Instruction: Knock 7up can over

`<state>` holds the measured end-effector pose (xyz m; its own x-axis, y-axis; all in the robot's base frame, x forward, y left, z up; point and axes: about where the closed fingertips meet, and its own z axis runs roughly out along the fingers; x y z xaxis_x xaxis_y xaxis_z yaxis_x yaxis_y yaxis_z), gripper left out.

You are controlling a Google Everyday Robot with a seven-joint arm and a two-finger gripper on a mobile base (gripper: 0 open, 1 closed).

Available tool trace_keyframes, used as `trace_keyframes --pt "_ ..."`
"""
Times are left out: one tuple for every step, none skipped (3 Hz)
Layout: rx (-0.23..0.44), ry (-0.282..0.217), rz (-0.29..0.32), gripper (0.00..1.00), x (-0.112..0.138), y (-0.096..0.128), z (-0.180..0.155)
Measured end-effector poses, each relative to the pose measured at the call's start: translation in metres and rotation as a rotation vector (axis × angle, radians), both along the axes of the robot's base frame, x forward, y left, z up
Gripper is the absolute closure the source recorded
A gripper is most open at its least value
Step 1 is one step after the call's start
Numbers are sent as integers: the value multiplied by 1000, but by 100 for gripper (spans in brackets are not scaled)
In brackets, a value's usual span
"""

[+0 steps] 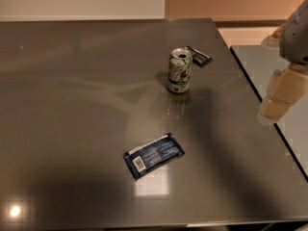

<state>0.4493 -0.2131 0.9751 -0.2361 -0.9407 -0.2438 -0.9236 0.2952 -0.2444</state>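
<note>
The 7up can stands upright on the dark grey table, right of centre toward the far side. It has a white-silver body with green and red markings and a silver top. My gripper is at the right edge of the view, over the table's right edge, well to the right of the can and apart from it. Its cream-coloured fingers point down and to the left.
A flat dark-blue packet lies on the table nearer the front, left of the can. A small dark wrapper lies just behind and right of the can. A second grey surface adjoins on the right.
</note>
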Motion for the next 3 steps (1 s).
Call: trace_keyframes --pt "61 -11 -38 0 26 5 -6" --pt "133 -40 -76 0 54 11 -14" --pt "240 -112 -102 0 96 25 -21"
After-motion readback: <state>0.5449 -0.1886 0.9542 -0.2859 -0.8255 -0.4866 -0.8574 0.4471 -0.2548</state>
